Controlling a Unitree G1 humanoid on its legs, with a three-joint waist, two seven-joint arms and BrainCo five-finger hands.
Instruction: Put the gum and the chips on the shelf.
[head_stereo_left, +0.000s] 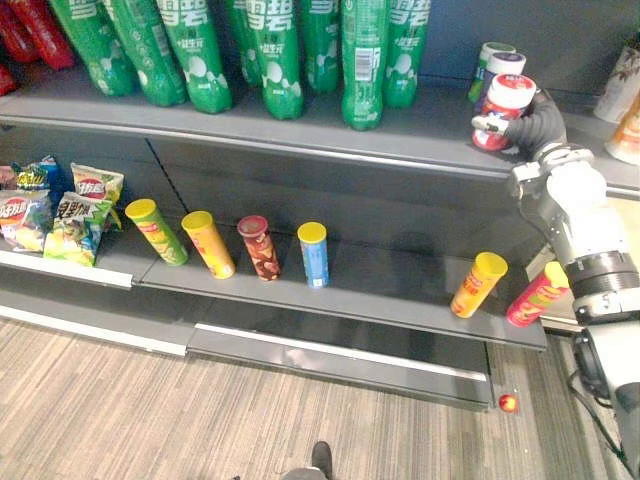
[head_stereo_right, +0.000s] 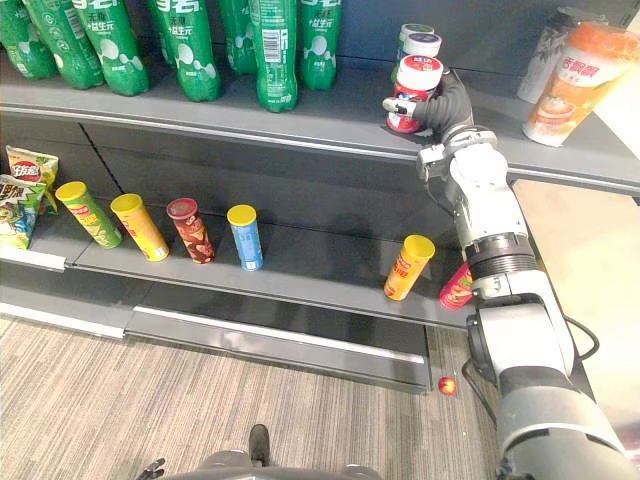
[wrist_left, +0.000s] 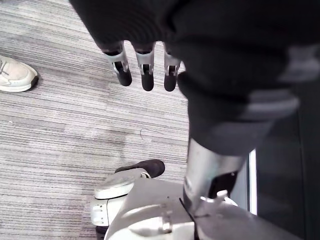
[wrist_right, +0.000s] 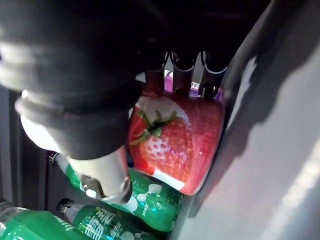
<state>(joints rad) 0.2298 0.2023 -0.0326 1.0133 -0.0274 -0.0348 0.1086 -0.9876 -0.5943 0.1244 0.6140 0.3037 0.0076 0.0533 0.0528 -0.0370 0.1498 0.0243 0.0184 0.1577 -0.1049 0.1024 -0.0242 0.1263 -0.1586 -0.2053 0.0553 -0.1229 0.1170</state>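
Gum tub (head_stereo_left: 503, 108), red with strawberry print and white lid, clamped in curled right hand (head_stereo_left: 540, 125) at two o'clock, at front edge of grey upper shelf (head_stereo_left: 300, 128) near green bottles (head_stereo_left: 365, 60). Chip cans (head_stereo_left: 315, 255) spaced along lower shelf (head_stereo_left: 400, 282). Left hand (wrist_left: 145, 65) slack-fingered above striped grey floor (head_stereo_left: 120, 410).

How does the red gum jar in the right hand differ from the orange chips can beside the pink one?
The gum jar is squat, white-lidded; the chips can is tall, slim, yellow-lidded. The right hand grips the gum jar at the upper shelf; the chips can stands untouched on the lower shelf. Both are cylinders.
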